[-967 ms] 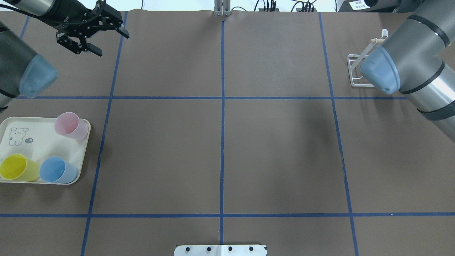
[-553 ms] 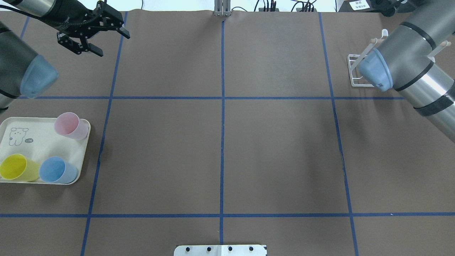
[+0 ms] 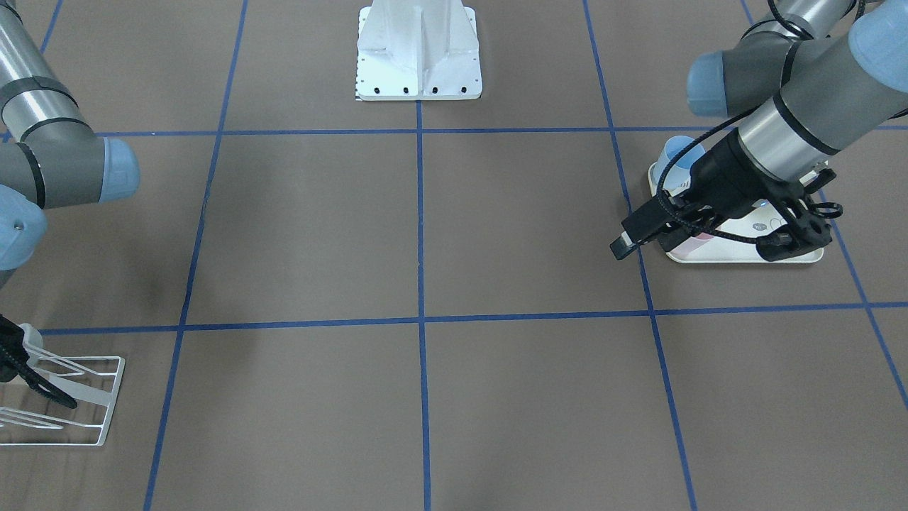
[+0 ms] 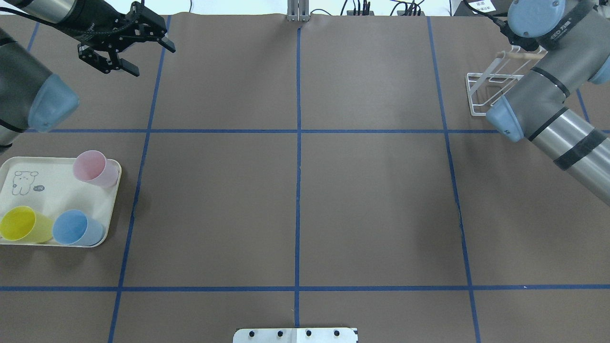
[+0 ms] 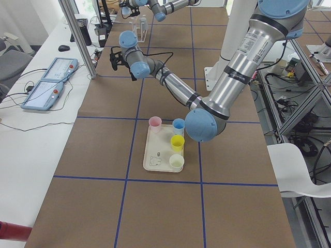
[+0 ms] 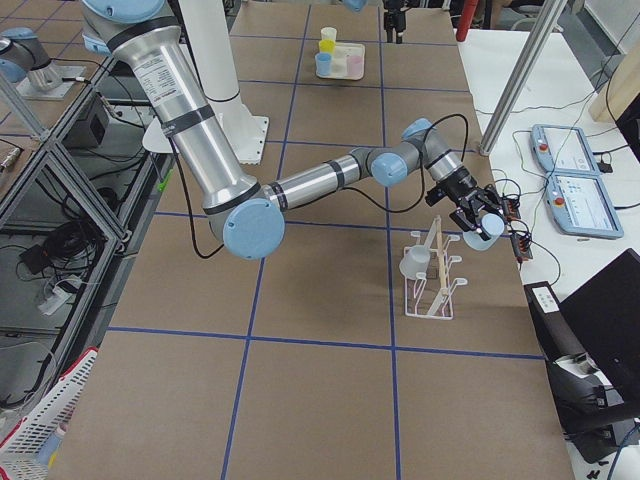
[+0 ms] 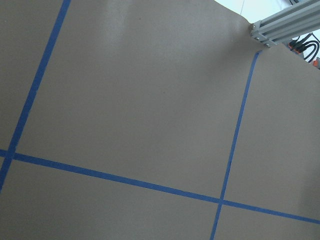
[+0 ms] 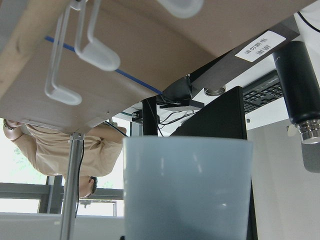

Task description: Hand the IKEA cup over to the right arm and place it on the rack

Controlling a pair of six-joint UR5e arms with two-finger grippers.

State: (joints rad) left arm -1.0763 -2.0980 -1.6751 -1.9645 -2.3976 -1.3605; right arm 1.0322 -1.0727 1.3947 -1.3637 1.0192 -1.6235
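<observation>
Right gripper (image 6: 481,222): my fingers are pinching a pale cup (image 8: 187,190), and I am holding it in the air just beside the prongs of the rack (image 6: 434,265).
Left gripper (image 4: 154,61): my fingers are standing spread, gripping nothing, hovering over the table (image 4: 295,190), well apart from the tray (image 4: 52,190).

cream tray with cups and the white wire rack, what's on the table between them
Nothing but blue tape lines: in the overhead view the brown paper-covered table between the cream rabbit-printed tray and the white wire rack is bare.
</observation>
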